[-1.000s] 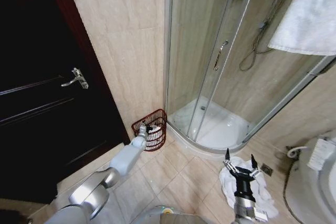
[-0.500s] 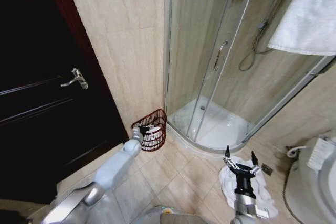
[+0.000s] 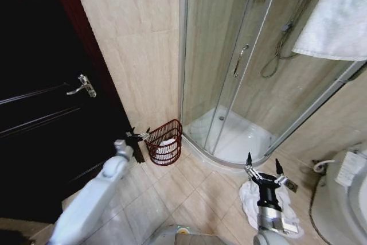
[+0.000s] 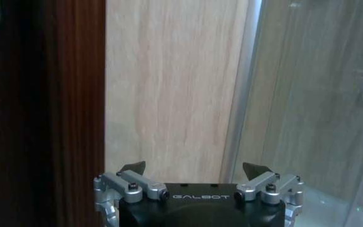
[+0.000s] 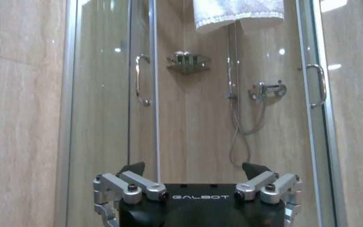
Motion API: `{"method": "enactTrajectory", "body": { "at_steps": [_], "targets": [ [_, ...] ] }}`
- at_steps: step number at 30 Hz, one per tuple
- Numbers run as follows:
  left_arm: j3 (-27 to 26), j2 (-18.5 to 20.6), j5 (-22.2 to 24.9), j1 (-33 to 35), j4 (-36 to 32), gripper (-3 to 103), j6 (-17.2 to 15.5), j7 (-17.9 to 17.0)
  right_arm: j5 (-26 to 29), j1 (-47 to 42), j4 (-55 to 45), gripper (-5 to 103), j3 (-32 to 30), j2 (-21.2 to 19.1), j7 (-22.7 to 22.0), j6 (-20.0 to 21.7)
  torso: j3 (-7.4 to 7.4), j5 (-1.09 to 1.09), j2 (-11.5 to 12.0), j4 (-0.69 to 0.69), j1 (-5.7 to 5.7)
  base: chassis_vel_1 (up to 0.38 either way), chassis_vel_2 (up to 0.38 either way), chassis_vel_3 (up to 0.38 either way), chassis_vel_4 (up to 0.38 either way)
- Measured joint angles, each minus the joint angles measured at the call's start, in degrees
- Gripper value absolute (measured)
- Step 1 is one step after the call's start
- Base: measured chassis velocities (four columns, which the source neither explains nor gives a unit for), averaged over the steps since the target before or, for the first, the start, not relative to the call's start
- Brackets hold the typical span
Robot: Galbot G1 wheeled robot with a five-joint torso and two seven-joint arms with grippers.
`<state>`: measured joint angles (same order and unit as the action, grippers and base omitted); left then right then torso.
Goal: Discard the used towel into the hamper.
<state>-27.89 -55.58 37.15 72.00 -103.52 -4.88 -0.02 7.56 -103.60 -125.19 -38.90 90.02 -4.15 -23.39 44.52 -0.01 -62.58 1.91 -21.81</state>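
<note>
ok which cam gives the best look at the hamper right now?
Head view. The hamper stands whole on the floor tiles by the shower corner, something white inside, with the left gripper open beside its rim. The two wrist views face wall, door frame and shower glass instead, with no hamper in them.

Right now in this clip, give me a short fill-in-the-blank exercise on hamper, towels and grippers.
1. The hamper stands on the floor beside the ____ enclosure.
2. The left gripper is ____, holding nothing.
3. Something ____ lies inside the hamper.
4. A crumpled white towel lies beneath the ____ gripper.

Missing: shower; open; white; right
</note>
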Motion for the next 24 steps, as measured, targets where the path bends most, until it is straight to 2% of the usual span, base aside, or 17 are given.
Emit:
{"method": "enactTrajectory", "body": {
  "at_steps": [3,6,8,9,12,13,16,20,24],
  "targets": [
    [-6.0,-1.8,-2.0,4.5,-5.1,100,-1.5,2.9,0.4,-0.1,-1.1,100,-0.1,-0.3,0.7,0.9,0.0,0.01,0.0,-0.01,0.0,0.0,0.0,0.0,0.0],
    [-9.0,-3.8,-4.1,7.0,-8.1,100,-3.1,4.2,0.4,-0.1,-1.6,100,0.0,-0.3,1.0,1.1,0.0,0.02,0.0,-0.02,0.0,0.0,0.0,0.0,0.0],
    [-12.1,-7.1,-6.1,9.2,-10.9,100,-4.9,5.1,0.3,0.0,-2.6,100,0.3,0.0,1.1,1.3,0.0,0.02,0.0,-0.02,-0.01,0.0,0.0,0.0,0.0],
    [-12.1,-7.1,-6.1,9.2,-10.9,100,-4.9,5.1,0.3,0.0,-2.6,100,0.3,0.0,1.1,1.3,0.0,0.02,0.0,-0.02,-0.01,0.0,0.0,0.0,0.0],
    [-16.2,-12.7,-9.7,12.8,-15.4,100,-8.4,7.4,0.2,0.3,-4.7,100,0.6,0.5,1.1,2.3,0.0,0.01,0.0,-0.01,0.0,0.0,0.0,0.0,0.0],
    [-16.2,-12.7,-9.7,12.8,-15.4,100,-8.4,7.4,0.2,0.3,-4.7,100,0.6,0.5,1.1,2.3,0.0,0.01,0.0,-0.01,0.0,0.0,0.0,0.0,0.0],
    [-19.3,-16.9,-13.4,17.2,-20.3,100,-12.0,10.5,0.0,0.5,-7.1,100,0.5,0.4,0.5,4.4,0.0,0.02,0.0,0.0,0.0,0.0,0.0,0.0,0.0],
    [-20.7,-19.7,-14.3,19.9,-24.0,100,-12.3,12.4,0.1,0.5,-8.8,100,0.2,0.0,0.1,5.5,0.0,0.03,0.0,0.0,0.0,0.0,0.0,0.0,0.0],
    [-20.6,-21.4,-13.8,21.6,-26.9,100,-12.2,11.7,0.1,0.5,-10.1,100,0.0,0.0,-0.1,6.1,0.01,0.02,0.0,-0.01,0.0,0.0,0.0,0.0,0.0]
  ]
}}
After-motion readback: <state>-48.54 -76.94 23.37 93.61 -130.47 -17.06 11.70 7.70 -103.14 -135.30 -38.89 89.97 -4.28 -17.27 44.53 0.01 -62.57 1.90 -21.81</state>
